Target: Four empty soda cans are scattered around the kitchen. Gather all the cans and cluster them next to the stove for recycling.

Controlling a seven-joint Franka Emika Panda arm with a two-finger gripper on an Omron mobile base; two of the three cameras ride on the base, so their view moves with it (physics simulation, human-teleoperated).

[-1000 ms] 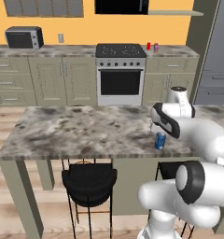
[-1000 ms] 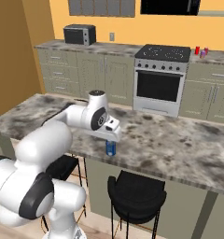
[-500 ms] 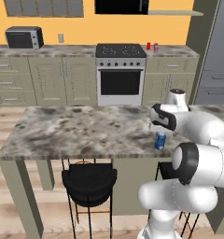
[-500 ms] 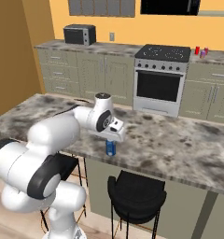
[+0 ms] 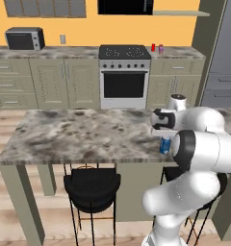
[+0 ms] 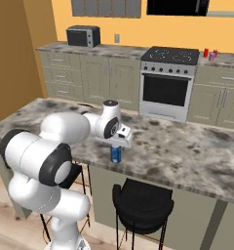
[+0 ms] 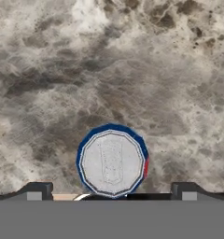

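Blue can (image 7: 112, 161) between spread fingers (image 7: 39, 191); base views: upright (image 6: 116, 154)

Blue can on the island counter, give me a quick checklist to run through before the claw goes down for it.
1. Claw open: ok, fingertips stand wide apart.
2. Blue can centred between the fingertips: ok in the hand view.
3. Can upright: ok, its silvery top faces the camera; it stands on the island counter.
4. Nothing crowding the can: ok, bare stone around it.
5. Can's distance from the counter's near edge: close to it in the base views; descend carefully.
6. Claw height above the can: cannot tell.
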